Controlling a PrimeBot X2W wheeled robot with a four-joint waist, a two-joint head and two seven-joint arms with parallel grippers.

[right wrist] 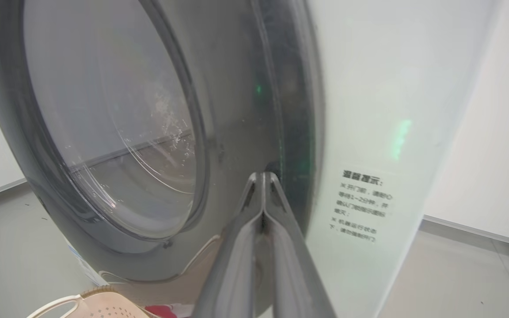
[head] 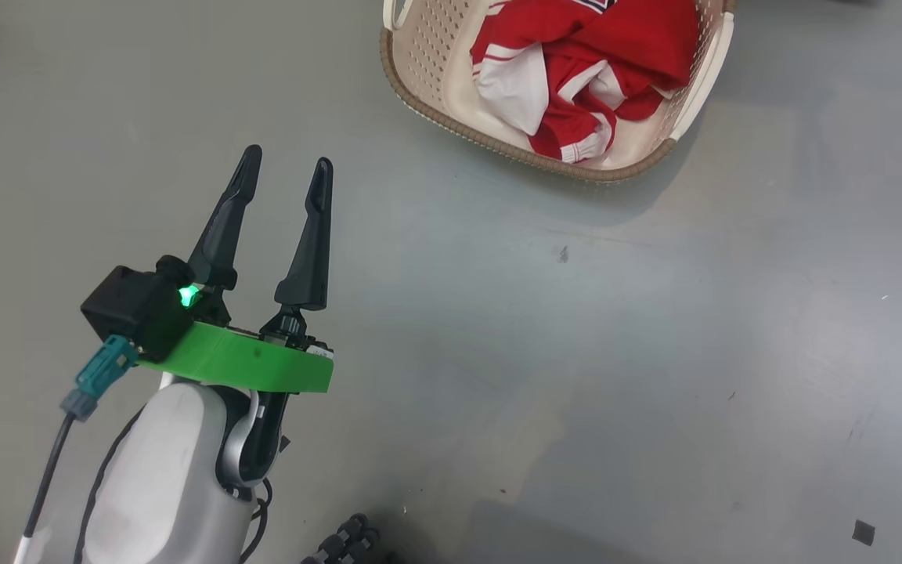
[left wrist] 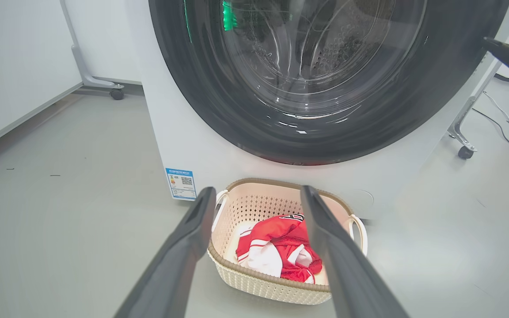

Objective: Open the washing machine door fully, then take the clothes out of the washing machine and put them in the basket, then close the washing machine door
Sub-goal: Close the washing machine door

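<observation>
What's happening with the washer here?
The clothes lie in the basket in front of the washing machine. The right gripper, shut, has its fingertips at the rim of the washing machine door, which looks closed or nearly so. The left gripper hangs open over the floor, holding nothing.

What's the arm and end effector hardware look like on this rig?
Left end effector: two long tapered black fingers on a bright green plate, black box with a green light, teal connector with dark cable, white forearm. Right end effector: long dark fingers tapering to narrow tips.
</observation>
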